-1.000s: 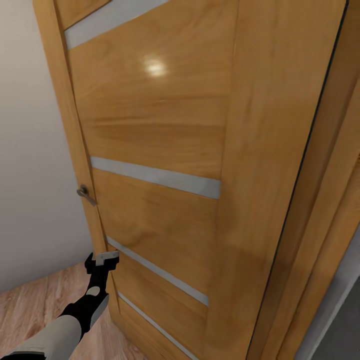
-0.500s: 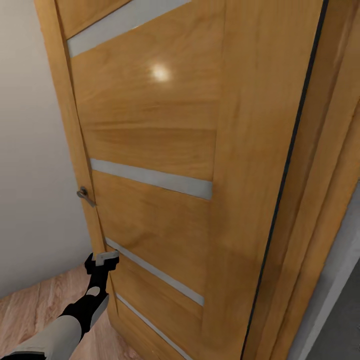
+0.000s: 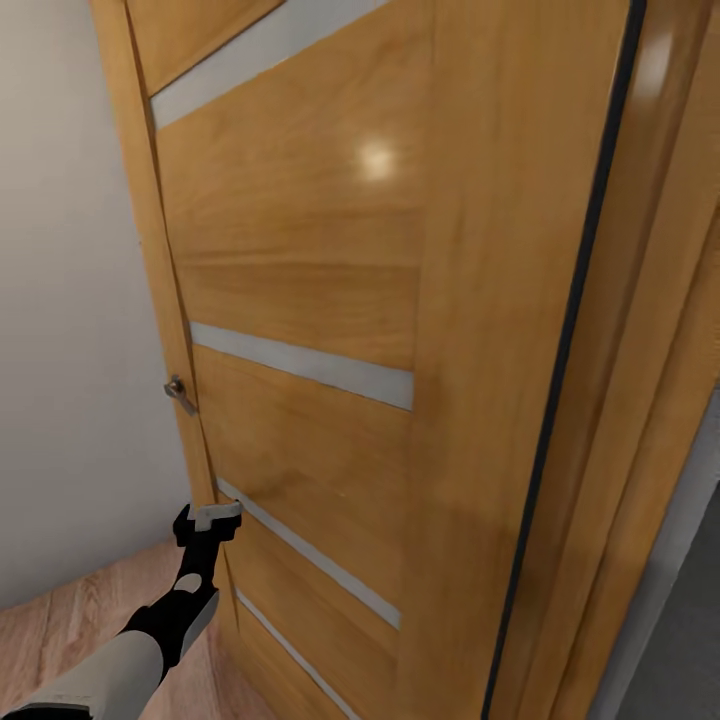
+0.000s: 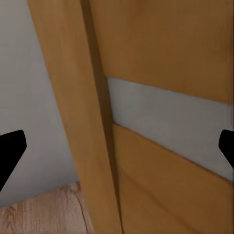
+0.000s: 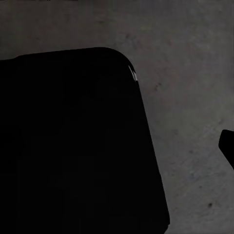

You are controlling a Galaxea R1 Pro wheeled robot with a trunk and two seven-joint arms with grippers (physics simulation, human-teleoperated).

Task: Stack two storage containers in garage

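1. One orange-wood door with pale frosted horizontal strips takes up most of the head view, its panel swung at an angle, a bright glint of light high on it.
2. A small grey metal lever handle sticks out at the door's left edge, about halfway up.
3. Left of the door stands a plain grey-white wall, and light wood plank flooring runs along its foot at the near left.
4. At the far right, past the door's wooden frame, a sliver of dark grey floor shows.
5. The left end effector, black with a grey tip, is raised on its black-and-white arm just at the door's lower left edge, below the handle; whether it touches the wood I cannot tell.
6. In the left wrist view its two black fingertips stand wide apart with nothing between them, facing the door edge and a frosted strip.
7. The right wrist view looks down on mottled dark grey concrete, with a big black rounded shape in front; only one black fingertip shows, so I cannot tell the right end effector's state.
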